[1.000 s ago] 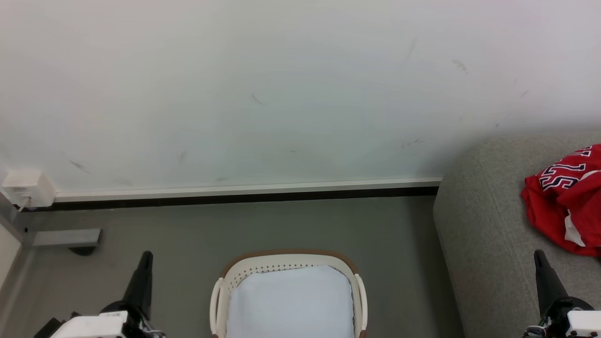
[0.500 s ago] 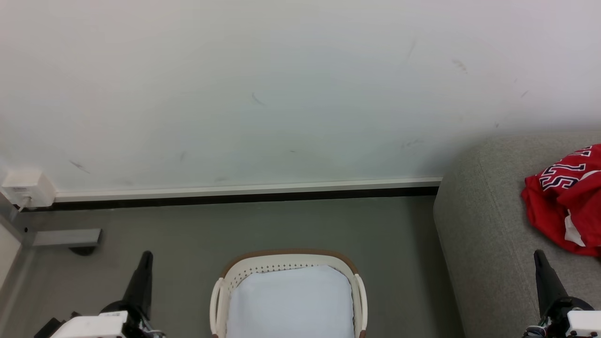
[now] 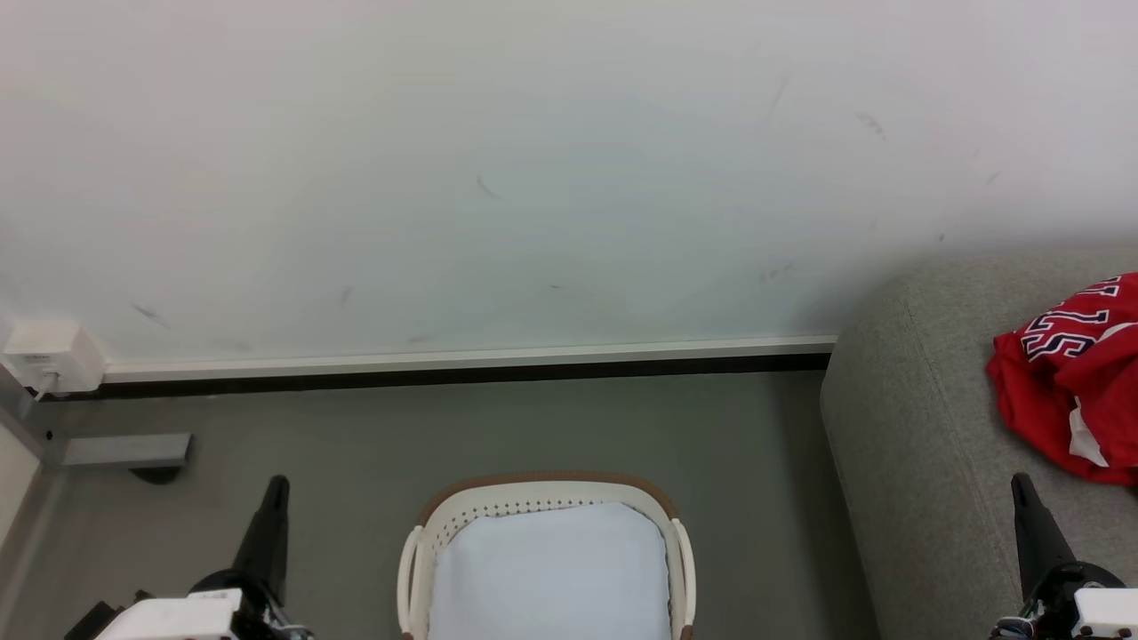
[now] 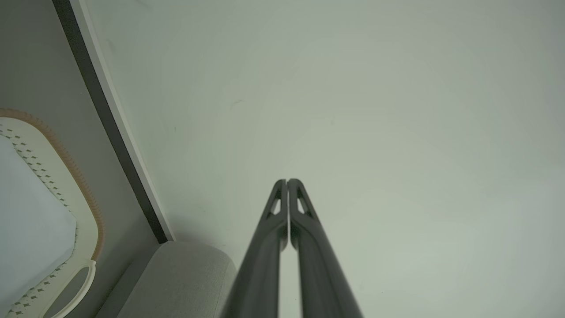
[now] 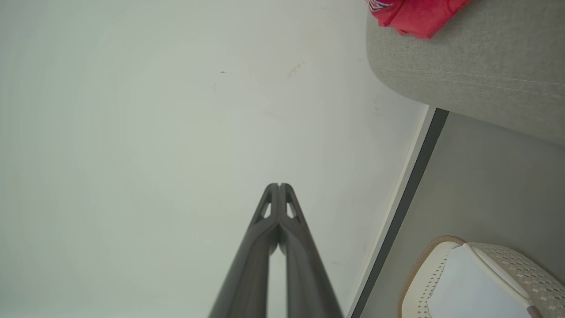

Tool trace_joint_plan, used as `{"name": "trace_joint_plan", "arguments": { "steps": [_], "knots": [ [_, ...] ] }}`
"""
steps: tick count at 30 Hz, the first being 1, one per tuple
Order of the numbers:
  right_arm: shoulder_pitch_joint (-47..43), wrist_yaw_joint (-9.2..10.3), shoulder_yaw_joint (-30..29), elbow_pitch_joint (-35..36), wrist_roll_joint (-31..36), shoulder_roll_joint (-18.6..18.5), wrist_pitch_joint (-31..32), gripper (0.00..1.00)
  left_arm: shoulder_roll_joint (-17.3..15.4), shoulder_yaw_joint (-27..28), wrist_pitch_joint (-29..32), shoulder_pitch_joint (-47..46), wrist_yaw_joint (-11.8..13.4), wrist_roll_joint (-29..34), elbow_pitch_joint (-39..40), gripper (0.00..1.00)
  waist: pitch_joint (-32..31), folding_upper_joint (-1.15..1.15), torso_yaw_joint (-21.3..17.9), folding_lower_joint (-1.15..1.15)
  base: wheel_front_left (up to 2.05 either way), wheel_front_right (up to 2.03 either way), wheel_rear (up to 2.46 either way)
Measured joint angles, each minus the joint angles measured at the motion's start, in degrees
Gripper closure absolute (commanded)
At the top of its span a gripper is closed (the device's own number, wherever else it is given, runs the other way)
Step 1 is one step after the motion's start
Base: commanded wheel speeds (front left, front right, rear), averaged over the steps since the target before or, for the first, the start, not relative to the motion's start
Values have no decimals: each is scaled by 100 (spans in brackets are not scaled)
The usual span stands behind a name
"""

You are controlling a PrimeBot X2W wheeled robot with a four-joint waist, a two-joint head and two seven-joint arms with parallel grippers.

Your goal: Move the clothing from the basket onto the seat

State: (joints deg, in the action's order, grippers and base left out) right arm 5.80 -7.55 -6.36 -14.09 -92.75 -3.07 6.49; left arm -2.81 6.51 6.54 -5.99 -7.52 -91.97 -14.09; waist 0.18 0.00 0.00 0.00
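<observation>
The cream basket [image 3: 462, 511] with a brown rim stands on the floor at bottom centre, and its white liner [image 3: 551, 569] has nothing lying on it. Red clothing [image 3: 1071, 382] with block letters lies crumpled on the grey seat [image 3: 907, 427] at the right. My left gripper [image 3: 277, 484] is shut, left of the basket, holding nothing. My right gripper [image 3: 1021, 484] is shut over the seat's front, below the clothing. In the wrist views both grippers [image 4: 287, 181] [image 5: 279, 185] point at the wall with tips together; the basket [image 5: 415, 274] and clothing [image 5: 415, 15] show at the edges.
A pale wall [image 3: 533, 178] with a white-and-black baseboard [image 3: 462, 364] runs behind the basket. A white socket box [image 3: 49, 356] and a grey bracket [image 3: 124, 449] sit at the far left. Grey floor [image 3: 551, 427] lies between basket and wall.
</observation>
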Motion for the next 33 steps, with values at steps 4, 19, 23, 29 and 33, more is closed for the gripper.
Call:
{"name": "trace_joint_plan", "arguments": {
  "steps": [4, 19, 23, 29, 33],
  "knots": [
    [1, 0, -2, 0, 0, 1, 0, 100, 0, 0, -1, -1, 0, 0, 0, 100, 0, 0, 0, 0, 0, 0, 0],
    [1, 0, -5, 0, 1, 3, 0, 100, 0, 0, 0, -1, 0, 0, 0, 100, 0, 0, 0, 0, 0, 0, 0],
    [1, 0, -7, 0, 1, 3, 1, 100, 0, 0, -1, -1, 0, 0, 0, 100, 0, 0, 0, 0, 0, 0, 0],
    [1, 0, -8, 0, 2, 4, 1, 100, 0, 0, 0, -1, 0, 0, 0, 100, 0, 0, 0, 0, 0, 0, 0],
    [1, 0, -9, 0, 2, 4, 1, 100, 0, 0, 0, -1, 0, 0, 0, 100, 0, 0, 0, 0, 0, 0, 0]
  ]
}}
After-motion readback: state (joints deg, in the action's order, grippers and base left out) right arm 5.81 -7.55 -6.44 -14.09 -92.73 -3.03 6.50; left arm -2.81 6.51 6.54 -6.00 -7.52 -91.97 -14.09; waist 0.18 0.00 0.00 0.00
